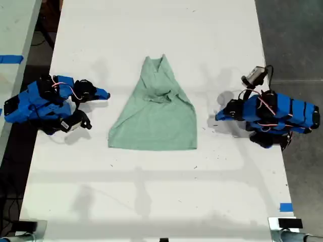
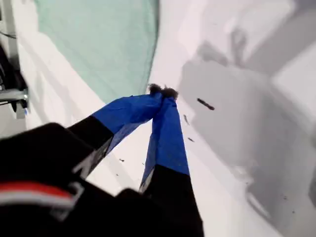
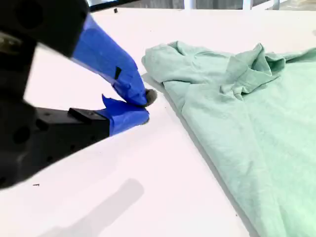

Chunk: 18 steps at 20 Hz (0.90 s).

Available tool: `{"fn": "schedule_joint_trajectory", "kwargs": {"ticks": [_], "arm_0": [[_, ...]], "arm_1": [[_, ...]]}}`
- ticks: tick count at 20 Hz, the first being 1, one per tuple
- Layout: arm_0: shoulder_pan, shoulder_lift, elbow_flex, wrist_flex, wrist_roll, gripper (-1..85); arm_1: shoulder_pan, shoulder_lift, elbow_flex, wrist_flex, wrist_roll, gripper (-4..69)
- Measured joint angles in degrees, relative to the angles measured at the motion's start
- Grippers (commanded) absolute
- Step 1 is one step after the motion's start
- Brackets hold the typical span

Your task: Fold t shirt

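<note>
Jaws of my first gripper [image 2: 162, 91] are closed tip to tip, with nothing held between them. The blue tips meet above the bare white table [image 1: 151, 191], just short of a corner of the t shirt [image 2: 98, 39] and not touching it. In the exterior view this gripper [image 1: 218, 117] is at centre right of the frame. It points toward the exterior view's left, with the cloth's wide end near it.

Jaws of my second gripper [image 3: 145, 106] are likewise pressed together and hold nothing. The tips sit just beside a slanted side edge of the t shirt [image 3: 247, 123], and a strip of white table shows between the tips and the fabric. In the exterior view this gripper [image 1: 105, 94] is at centre left of the frame. It points toward the exterior view's right.

The pale mint-green t shirt [image 1: 156, 116] lies at the centre of the frame between the two arms, clear of both:
- Narrow end: toward the top of the frame.
- Wide hem: toward the bottom, flat and straight.
- Middle: a bunched, wrinkled fold of fabric.
- Lower half: smooth.
</note>
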Motion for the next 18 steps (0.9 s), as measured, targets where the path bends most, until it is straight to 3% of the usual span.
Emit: {"fn": "schedule_joint_trajectory", "kwargs": {"ticks": [1,4,6,8,13,15,16,18], "arm_0": [[0.0,0.0,0.0,0.0,0.0,0.0],[0.0,0.0,0.0,0.0,0.0,0.0],[0.0,0.0,0.0,0.0,0.0,0.0],[0.0,0.0,0.0,0.0,0.0,0.0],[0.0,0.0,0.0,0.0,0.0,0.0],[0.0,0.0,0.0,0.0,0.0,0.0],[0.0,0.0,0.0,0.0,0.0,0.0],[0.0,0.0,0.0,0.0,0.0,0.0]], "arm_1": [[-0.4,-8.7,-5.3,-2.5,0.0,-0.4],[-2.2,-40.7,-22.1,-10.0,-1.7,15.1],[-2.5,-56.3,-27.8,-16.4,-4.0,19.0],[-2.5,-66.5,-33.0,-17.8,-4.9,20.5],[-2.4,-80.2,-39.0,-17.8,-6.1,17.6],[-2.3,-83.9,-40.1,-17.9,-6.2,10.3],[-2.2,-85.7,-41.4,-17.7,-6.3,-0.7],[-2.3,-87.6,-43.7,-16.1,-6.4,-0.8]]}}
